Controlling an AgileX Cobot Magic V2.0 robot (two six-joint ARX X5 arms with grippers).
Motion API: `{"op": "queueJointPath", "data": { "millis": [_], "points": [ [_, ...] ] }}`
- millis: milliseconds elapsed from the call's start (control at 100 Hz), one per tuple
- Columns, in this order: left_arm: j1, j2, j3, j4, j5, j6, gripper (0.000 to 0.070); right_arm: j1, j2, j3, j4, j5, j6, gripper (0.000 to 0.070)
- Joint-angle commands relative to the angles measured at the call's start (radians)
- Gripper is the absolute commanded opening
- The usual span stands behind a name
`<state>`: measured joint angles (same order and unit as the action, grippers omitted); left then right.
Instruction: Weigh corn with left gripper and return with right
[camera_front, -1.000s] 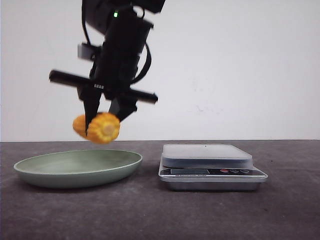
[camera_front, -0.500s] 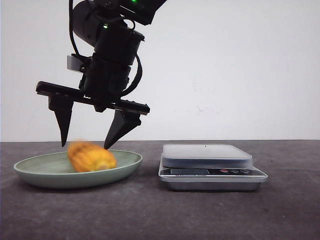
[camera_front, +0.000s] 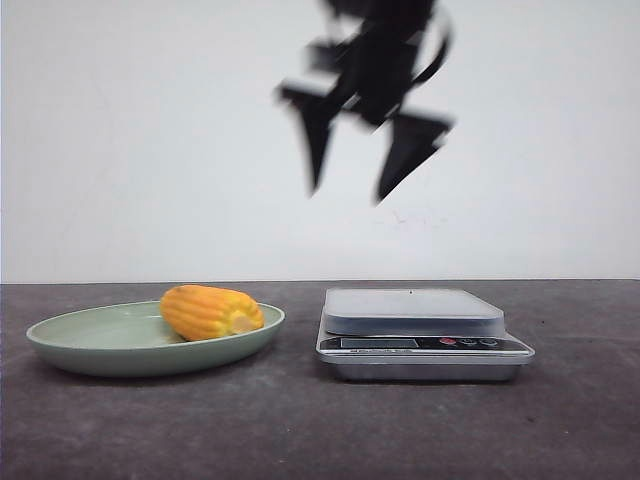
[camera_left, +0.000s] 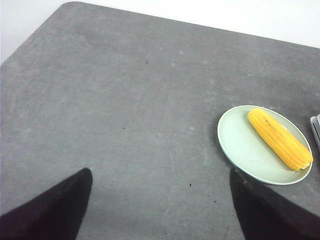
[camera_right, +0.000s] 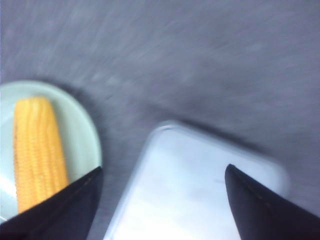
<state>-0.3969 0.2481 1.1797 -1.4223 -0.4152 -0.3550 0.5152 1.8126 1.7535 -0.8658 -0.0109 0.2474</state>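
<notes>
The yellow-orange corn (camera_front: 210, 312) lies on its side in the pale green plate (camera_front: 100, 345), toward the rim nearest the scale (camera_front: 415, 310). My right gripper (camera_front: 348, 193) is a blurred shape high above the scale's near-plate edge, open and empty. In the right wrist view its jaws (camera_right: 163, 169) stand wide over the scale platform (camera_right: 200, 190), with the corn (camera_right: 40, 150) and plate (camera_right: 82, 135) off to one side. My left gripper (camera_left: 161, 172) is open over bare table, well away from the plate (camera_left: 245, 150) and corn (camera_left: 280, 139).
The grey table (camera_front: 300, 430) stretches in front of the plate and scale. The scale's display and buttons (camera_front: 420, 344) face the front. A white wall stands behind. The table's rounded far corner (camera_left: 75, 5) shows in the left wrist view.
The right gripper opened and dropped the corn onto the plate, then rose and swung right to above the scale. The corn rolled a little toward the plate's scale-side rim.
</notes>
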Motion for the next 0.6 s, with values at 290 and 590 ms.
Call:
{"op": "queueJointPath", "data": {
  "millis": [290,590],
  "points": [
    [-0.003,-0.002,0.004,-0.035,0.001,0.028,0.051,-0.317,-0.414,0.026,-0.177,-0.074,-0.116,0.0489],
    [-0.003,-0.002,-0.049,-0.024,0.002,0.029,0.0511,-0.468,-0.841,-0.201,-0.226,-0.095,-0.135,0.0489]
  ]
}}
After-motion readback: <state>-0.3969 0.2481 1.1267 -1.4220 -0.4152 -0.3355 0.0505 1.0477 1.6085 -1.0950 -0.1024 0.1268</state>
